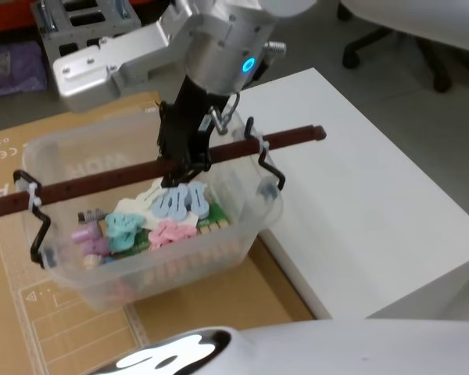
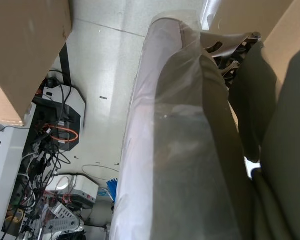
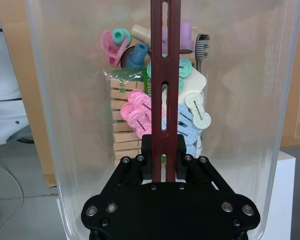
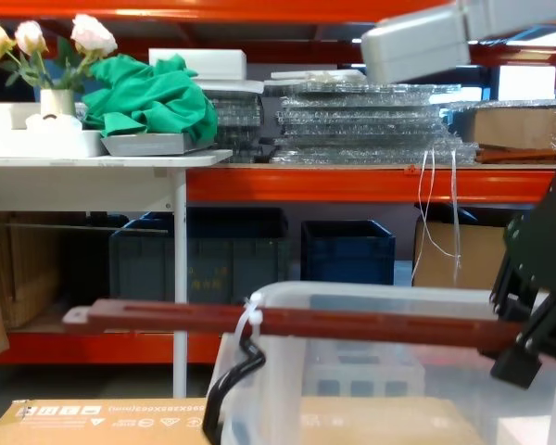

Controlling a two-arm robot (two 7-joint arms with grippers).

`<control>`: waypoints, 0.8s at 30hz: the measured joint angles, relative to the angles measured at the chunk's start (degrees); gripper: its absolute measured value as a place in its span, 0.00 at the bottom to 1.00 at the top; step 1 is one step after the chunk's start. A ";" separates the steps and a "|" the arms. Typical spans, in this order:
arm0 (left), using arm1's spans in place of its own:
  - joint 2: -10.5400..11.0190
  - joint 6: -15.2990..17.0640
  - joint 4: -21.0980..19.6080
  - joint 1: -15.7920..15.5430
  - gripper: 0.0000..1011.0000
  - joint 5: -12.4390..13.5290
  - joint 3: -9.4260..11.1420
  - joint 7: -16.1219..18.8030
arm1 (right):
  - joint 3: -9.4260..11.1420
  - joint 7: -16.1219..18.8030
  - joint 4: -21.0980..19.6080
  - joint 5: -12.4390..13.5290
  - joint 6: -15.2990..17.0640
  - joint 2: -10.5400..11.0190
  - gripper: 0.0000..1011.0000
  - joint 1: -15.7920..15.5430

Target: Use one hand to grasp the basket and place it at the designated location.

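Findings at the moment of inspection

1. Tool. The right gripper (image 1: 181, 168) reached down from above into the basket (image 1: 219, 251), and its black fingers were clamped on the middle of a brown slotted bar (image 1: 291, 137). The right wrist view confirmed the bar pinched between both fingers.

2. Task item. The bar spanned the pale translucent tub from side to side. At each end it was lashed with a white zip tie (image 1: 32, 195) to a black hook (image 1: 270, 169) on the rim. The tub stood over a brown cardboard carton (image 1: 219, 306), its right corner just beside a white table (image 1: 359, 203). Whether its base rested on the carton or hung clear could not be told.

3. Contents. Blue pegs (image 1: 177, 201), pink pegs (image 1: 172, 233), teal pegs (image 1: 122, 226) and a block of wooden clothespins (image 3: 124, 131) lay on the tub floor.

4. Surface. The white tabletop was plain and smooth.

5. Room. An office chair base (image 1: 391, 48) stood on the grey floor beyond the table. The chest view showed orange racking (image 4: 352, 183) with stacked wrapped packs (image 4: 371, 120) on it and dark blue crates (image 4: 347, 250) beneath. To the left was a white bench (image 4: 93, 162) with a green cloth (image 4: 153, 93) and a vase of flowers (image 4: 46, 46). The left wrist view showed pale flooring and a tangle of cables (image 2: 45, 165)
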 joint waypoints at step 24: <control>0.00 0.00 0.00 0.00 0.00 0.00 0.00 0.00 | -2.51 -3.74 -2.17 -5.47 4.04 -1.90 0.24 -3.82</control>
